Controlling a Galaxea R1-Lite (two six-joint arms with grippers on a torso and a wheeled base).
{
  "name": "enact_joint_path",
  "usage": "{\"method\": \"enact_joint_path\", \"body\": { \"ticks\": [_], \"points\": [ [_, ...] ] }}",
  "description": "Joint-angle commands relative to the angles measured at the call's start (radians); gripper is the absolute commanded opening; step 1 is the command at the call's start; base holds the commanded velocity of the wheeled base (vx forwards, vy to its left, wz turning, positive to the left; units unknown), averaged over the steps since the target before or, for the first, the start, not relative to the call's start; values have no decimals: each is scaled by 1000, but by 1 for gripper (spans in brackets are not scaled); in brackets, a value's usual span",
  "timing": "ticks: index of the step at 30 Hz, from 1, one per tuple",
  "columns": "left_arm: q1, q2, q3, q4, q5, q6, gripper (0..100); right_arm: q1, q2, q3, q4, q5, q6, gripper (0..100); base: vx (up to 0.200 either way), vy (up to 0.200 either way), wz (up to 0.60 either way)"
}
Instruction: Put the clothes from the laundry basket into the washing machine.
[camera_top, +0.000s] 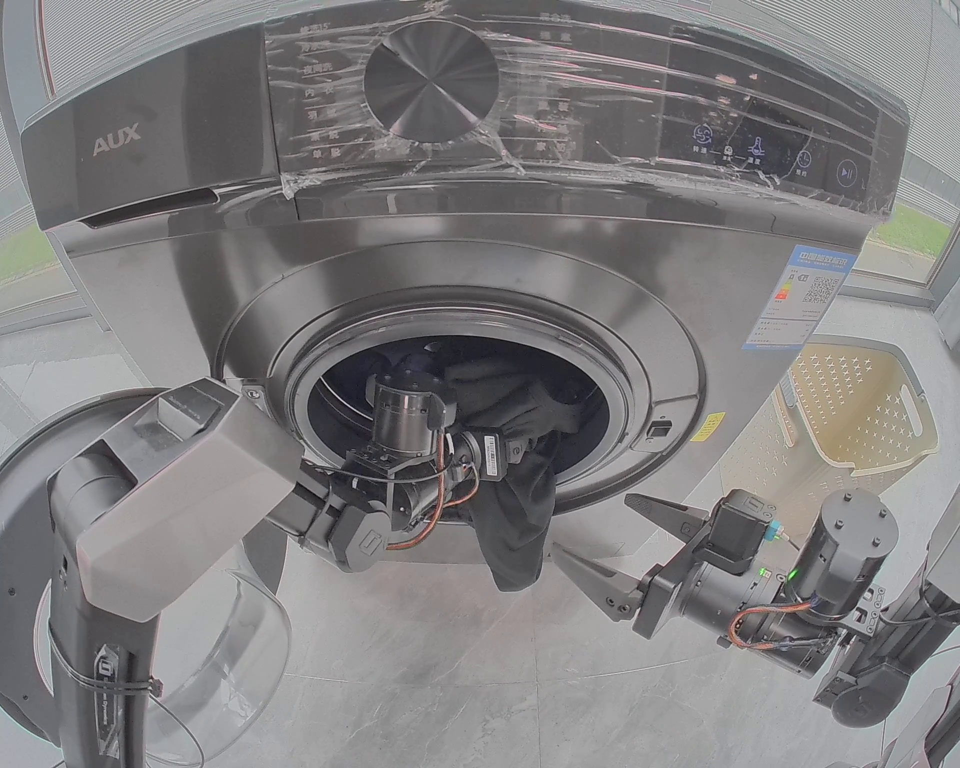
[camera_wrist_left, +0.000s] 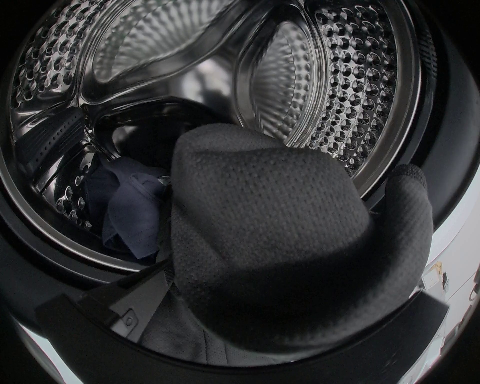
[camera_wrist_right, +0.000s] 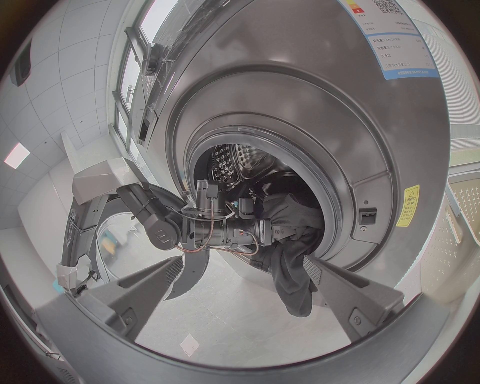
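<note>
The washing machine (camera_top: 690, 300) stands with its round opening uncovered. My left arm is in that opening, and a dark grey garment (camera_top: 515, 520) lies over my left gripper (camera_top: 508, 443), its tail hanging out over the lower rim toward the floor. In the left wrist view the garment (camera_wrist_left: 280, 240) hides the space between the fingers; one finger (camera_wrist_left: 142, 300) sits spread wide. A navy garment (camera_wrist_left: 132, 210) lies deep in the drum (camera_wrist_left: 350, 75). My right gripper (camera_top: 592, 525) stands open with nothing in it, low and to the right of the opening, just beside the hanging tail (camera_wrist_right: 292, 280).
The cream laundry basket (camera_top: 860, 410) stands right of the machine, behind my right arm. The machine's glass door (camera_top: 235, 630) is swung open at the left, beside my left arm. Grey tiled floor (camera_top: 450, 660) lies below the opening.
</note>
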Motion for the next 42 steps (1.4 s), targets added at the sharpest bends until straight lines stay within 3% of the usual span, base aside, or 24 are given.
{"method": "enact_joint_path", "body": {
  "ticks": [1,6,7,18,21,23,28,33,34,40,42],
  "points": [
    [-7,44,-5,-10,-1,4,100,2,4,-1,-1,0,2,100,0,0,0],
    [-5,106,-63,-9,-8,13,100,18,14,-1,-1,-1,3,100,0,0,0],
    [-4,115,-72,-7,-8,13,0,18,15,-1,-3,-1,3,100,0,0,0],
    [4,132,-155,-9,-8,4,0,18,15,-12,-3,-1,3,100,0,0,0],
    [15,139,-214,-21,7,-10,0,18,14,-12,-3,-1,3,100,0,0,0],
    [32,179,-330,-78,62,-42,0,18,10,-13,-3,-1,3,100,0,0,0],
    [64,213,-473,-119,99,-49,0,18,12,-12,-3,-1,3,100,0,0,0],
    [67,211,-471,-151,111,-52,0,18,12,-13,-3,0,2,100,0,0,0],
    [65,213,-470,-151,111,-52,100,16,12,-13,-3,0,3,100,0,0,0],
    [59,201,-438,-140,111,-62,100,16,12,-12,-3,0,3,100,0,0,0],
    [44,148,-335,-124,102,-73,100,16,12,-12,-3,0,3,100,0,0,0]
  ]
}}
